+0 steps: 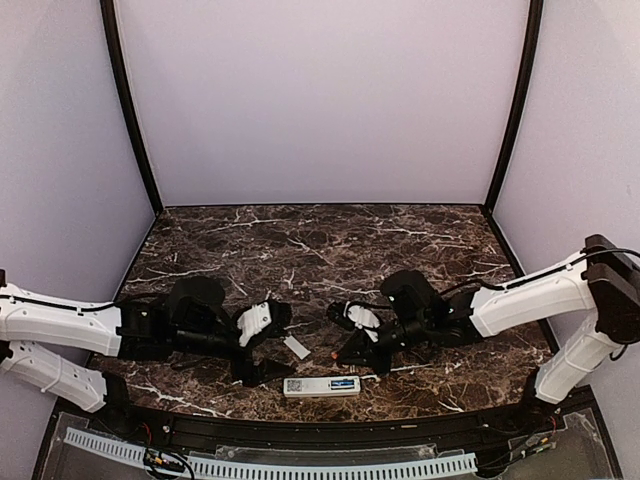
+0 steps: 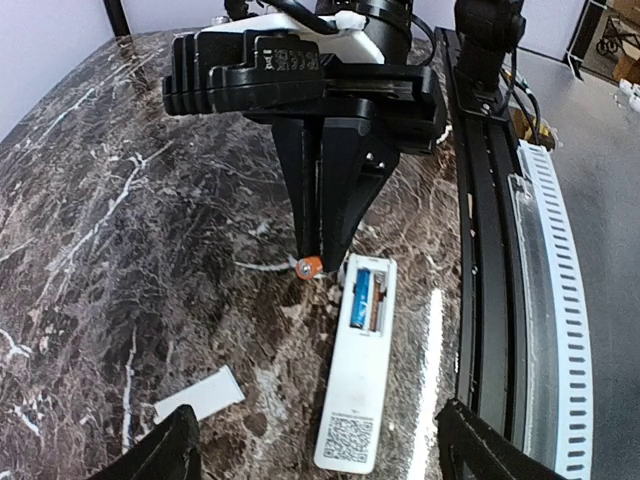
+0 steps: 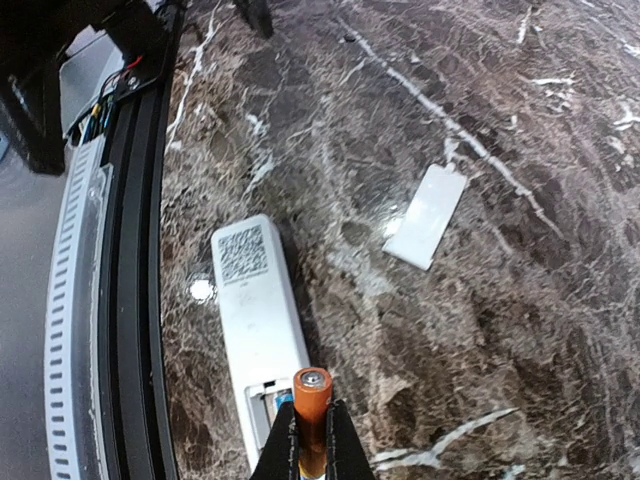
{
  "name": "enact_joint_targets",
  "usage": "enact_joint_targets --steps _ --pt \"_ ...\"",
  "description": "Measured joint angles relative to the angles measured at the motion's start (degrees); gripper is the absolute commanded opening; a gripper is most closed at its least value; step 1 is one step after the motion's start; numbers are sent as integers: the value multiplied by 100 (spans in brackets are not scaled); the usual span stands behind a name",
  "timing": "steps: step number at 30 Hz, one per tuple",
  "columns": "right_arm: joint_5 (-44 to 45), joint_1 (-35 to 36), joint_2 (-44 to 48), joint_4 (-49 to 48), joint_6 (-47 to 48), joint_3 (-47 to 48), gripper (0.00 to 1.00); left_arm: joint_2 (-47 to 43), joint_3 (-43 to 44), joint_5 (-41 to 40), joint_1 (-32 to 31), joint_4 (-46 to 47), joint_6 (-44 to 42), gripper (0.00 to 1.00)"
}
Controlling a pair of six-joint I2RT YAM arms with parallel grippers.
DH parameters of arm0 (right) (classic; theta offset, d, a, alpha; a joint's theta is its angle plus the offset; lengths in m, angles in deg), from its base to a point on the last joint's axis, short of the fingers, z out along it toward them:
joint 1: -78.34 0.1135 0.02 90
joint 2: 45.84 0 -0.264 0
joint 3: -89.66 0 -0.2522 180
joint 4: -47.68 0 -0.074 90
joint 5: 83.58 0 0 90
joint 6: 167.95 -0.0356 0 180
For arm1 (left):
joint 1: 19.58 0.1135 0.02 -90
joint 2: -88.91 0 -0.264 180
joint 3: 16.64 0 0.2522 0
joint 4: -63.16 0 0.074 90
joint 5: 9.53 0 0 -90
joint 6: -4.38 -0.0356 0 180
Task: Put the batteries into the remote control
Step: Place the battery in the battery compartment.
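Now: R gripper (image 3: 311, 445), lower centre, pinches orange battery (image 3: 312, 395); L gripper (image 2: 325, 446) wide, empty. Advise: align w/ remote (image 2: 355, 400) free slot (image 2: 379, 300) beside blue battery (image 2: 360, 298).

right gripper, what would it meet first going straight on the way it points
Probably the dark marble tabletop, just beside the open end of the slim white plastic remote control. The right gripper holds a small orange cylindrical battery ahead; depth is unclear, so the remote's edge is possible.

remote control (image 3: 262, 330): white | orange battery (image 3: 311, 400) | blue battery (image 2: 360, 297) | flat cover piece (image 3: 426, 216): white | table (image 1: 300, 240): dark brown marble, white veins
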Motion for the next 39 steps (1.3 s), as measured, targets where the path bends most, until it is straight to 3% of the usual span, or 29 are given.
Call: enact_joint_targets --steps 9,18,39 --pt "72 345 422 -511 605 -625 0 -870 -494 -428 -315 -238 48 83" --pt "2 564 219 -857 940 -621 0 286 -144 -649 -595 -396 -15 83" --pt "-76 608 -645 -1152 1279 -612 0 905 -90 -699 -610 -101 -590 82"
